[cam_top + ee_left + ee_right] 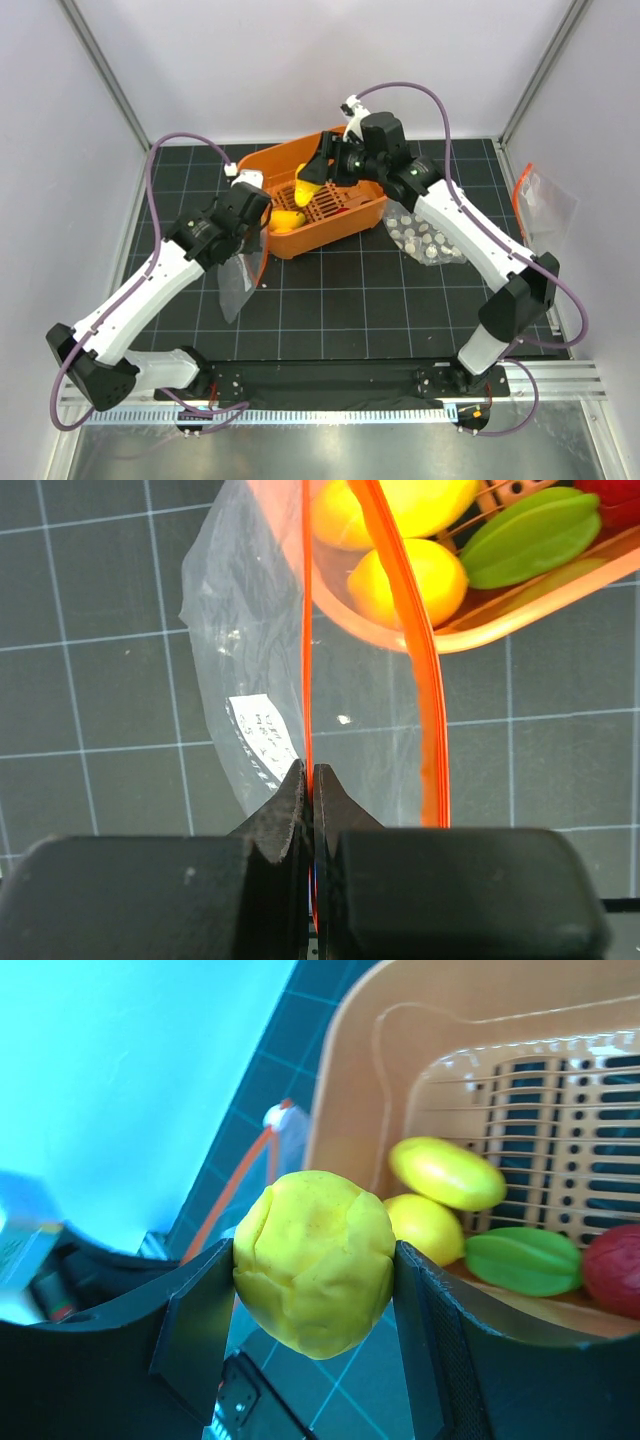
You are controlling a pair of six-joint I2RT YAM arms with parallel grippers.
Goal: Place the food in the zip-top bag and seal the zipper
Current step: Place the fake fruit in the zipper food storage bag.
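My left gripper [254,216] [311,780] is shut on one orange-red zipper strip [306,630] of the zip-top bag [238,280]. The bag hangs beside the orange basket with its mouth held apart. The other strip [430,720] bows to the right. My right gripper [318,168] [315,1260] is shut on a lumpy yellow food piece [312,1230] [308,182], held above the basket's left part. Two yellow pieces [447,1172] [428,1228], a green one [525,1260] and a red one [615,1270] lie in the basket. No dark purple piece shows.
The orange basket [275,160] stands at the back middle of the black grid mat. A clear bag printed with white dots [425,238] lies right of it under the right arm. Another clear pouch with an orange strip [545,205] lies at the far right edge.
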